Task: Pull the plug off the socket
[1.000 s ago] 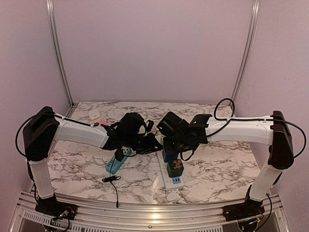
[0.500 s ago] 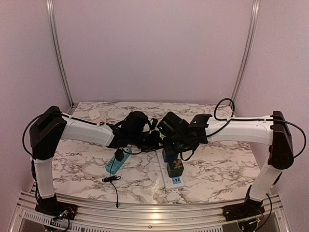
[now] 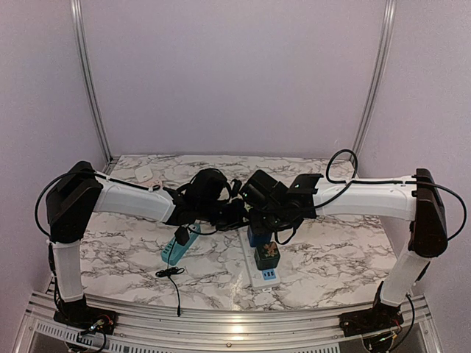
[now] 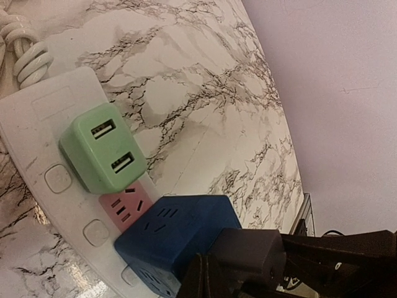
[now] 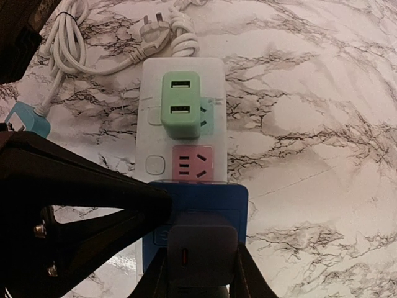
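Right tool (image 5: 202, 280) is clamped on the dark grey plug (image 5: 202, 247), one finger on each flank, the jaws held partly apart by the plug's width. The plug is seated in the blue cube (image 5: 205, 195). The cube stands on the white strip (image 5: 152, 81), which lies on the worktop (image 5: 322, 124) between the two arms. Farther along the strip, past a bare pink socket (image 5: 192, 162), a green adapter (image 5: 181, 102) is also plugged in. The strip's cord (image 5: 74, 37) lies coiled beyond it.

Left tool (image 5: 152, 200) is fully closed and holds nothing. Its tip lies at the cube's left edge, just beside the plug, apparently bearing on the cube or strip. Whether it truly presses down I cannot tell from these views.

My reading is that the grasp is made, the brace is set, and the pull itself is the step in hand. The plug looks fully seated, with no gap showing between it and the cube.

The next move calls for a straight draw along the pins, away from the cube face that holds them, without twisting, while the left tool keeps the cube down. If the brace slips, the cube may come out of the strip with the plug, or the strip may lift off the worktop. A tilted pull could jam the pins or let the fingers slide off the plug's smooth flanks.
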Controlling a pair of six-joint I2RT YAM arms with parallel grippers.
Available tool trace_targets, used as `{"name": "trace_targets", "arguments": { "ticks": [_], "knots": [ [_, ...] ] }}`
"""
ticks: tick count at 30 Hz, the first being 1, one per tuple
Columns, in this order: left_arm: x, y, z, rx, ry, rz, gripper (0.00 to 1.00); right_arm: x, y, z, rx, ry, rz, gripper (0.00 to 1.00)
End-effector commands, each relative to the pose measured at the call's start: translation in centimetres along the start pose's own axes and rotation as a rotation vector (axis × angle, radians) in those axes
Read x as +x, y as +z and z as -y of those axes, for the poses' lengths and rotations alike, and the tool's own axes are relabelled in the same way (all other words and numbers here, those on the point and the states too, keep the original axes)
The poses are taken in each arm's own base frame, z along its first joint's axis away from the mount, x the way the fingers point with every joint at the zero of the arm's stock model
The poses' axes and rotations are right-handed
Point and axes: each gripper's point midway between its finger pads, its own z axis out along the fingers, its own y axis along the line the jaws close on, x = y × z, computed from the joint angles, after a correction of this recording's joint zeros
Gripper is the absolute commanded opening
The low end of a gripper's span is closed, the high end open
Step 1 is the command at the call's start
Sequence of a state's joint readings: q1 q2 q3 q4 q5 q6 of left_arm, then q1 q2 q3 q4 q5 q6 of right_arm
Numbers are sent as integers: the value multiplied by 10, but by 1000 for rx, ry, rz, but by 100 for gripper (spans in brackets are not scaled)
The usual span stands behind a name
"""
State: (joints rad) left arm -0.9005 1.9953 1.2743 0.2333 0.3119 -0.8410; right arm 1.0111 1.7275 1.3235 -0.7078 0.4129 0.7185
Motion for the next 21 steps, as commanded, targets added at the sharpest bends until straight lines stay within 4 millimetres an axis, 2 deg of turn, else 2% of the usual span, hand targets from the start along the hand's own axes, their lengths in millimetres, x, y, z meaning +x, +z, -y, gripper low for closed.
{"name": "trace_targets", "arguments": {
  "ticks": [1, 11, 21],
  "knots": [
    [38, 3, -57, -197, -21, -108, 0, -24, -20, -6, -22, 24, 70, 8],
    [57, 2, -83, -314, -34, -155, 0, -40, -36, -2, -13, 30, 124, 5],
    [61, 0, -92, -352, -41, -158, 0, -46, -50, 6, -10, 27, 156, 4]
  ]
}}
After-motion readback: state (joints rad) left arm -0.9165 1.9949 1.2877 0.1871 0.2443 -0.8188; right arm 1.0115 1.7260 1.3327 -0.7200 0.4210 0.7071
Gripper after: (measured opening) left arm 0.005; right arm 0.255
